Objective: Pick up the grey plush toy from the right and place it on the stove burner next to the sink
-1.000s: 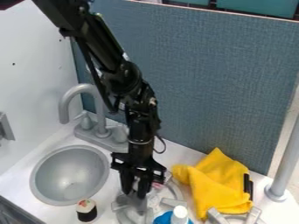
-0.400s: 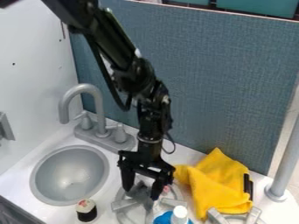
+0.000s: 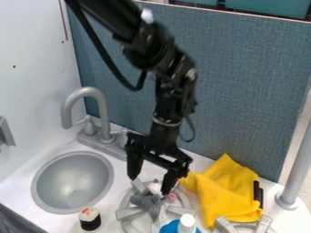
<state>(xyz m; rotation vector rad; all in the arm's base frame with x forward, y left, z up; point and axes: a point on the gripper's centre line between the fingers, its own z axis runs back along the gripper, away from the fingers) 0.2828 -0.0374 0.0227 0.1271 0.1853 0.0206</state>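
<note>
Camera view: in front of the sink point(image 3: 72, 184) a toy sushi roll point(image 3: 90, 220) stands upright, apparently on a flat base, a grey, soft-looking thing point(image 3: 146, 201) lies on the burner point(image 3: 128, 212), whose raised arms seemingly prop it, the empty gripper point(image 3: 150, 184) hangs just above, 2 fingers wide apart, and a yellow cloth point(image 3: 228, 193) slumps limply.

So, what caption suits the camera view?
Open gripper over a gray object on a stove burner, yellow cloth alongside.

Toy kitchen with small sink point(image 3: 72, 183), faucet point(image 3: 102, 116) and stove burner point(image 3: 128, 212).
</note>
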